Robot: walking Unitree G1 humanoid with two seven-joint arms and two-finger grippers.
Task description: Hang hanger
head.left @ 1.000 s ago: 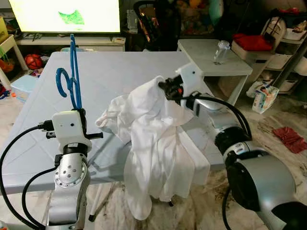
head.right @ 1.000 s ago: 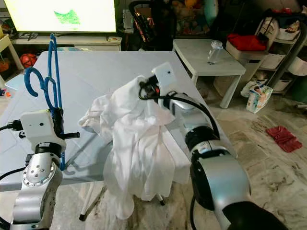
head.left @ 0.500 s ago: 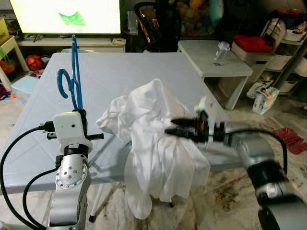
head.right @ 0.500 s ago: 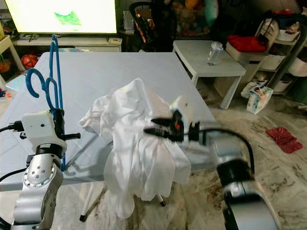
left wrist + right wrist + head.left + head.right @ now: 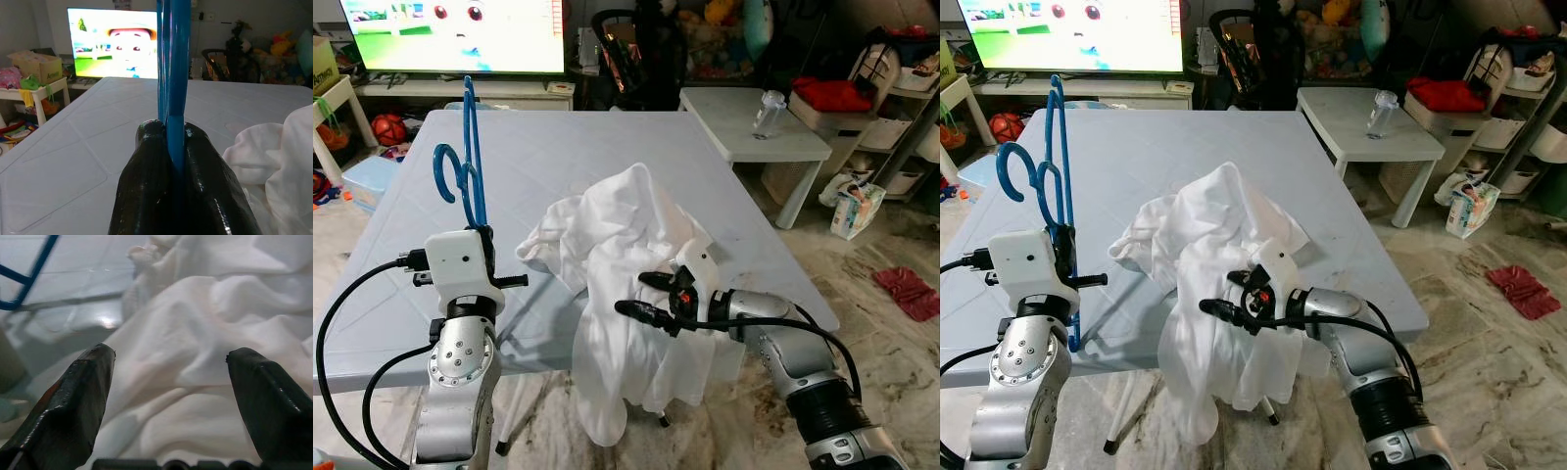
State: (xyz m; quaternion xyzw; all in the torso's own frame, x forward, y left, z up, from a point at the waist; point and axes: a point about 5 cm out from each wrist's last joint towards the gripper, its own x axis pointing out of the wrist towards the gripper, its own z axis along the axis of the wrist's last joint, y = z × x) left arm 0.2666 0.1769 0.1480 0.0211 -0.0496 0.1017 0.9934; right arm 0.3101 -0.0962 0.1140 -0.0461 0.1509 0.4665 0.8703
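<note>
So far the blue hanger is only held, not hung: it stands upright above the near left part of the grey counter, its hook uppermost, with no rail or peg to be made out. The left gripper has its fingers pressed together on the hanger near its hook, pinching it. Beside it a white garment lies heaped on the counter and spills over the near edge, not on the hanger. The right gripper hovers at the draped cloth with fingers spread, gripping nothing. Dressing and hanging both look undone.
</note>
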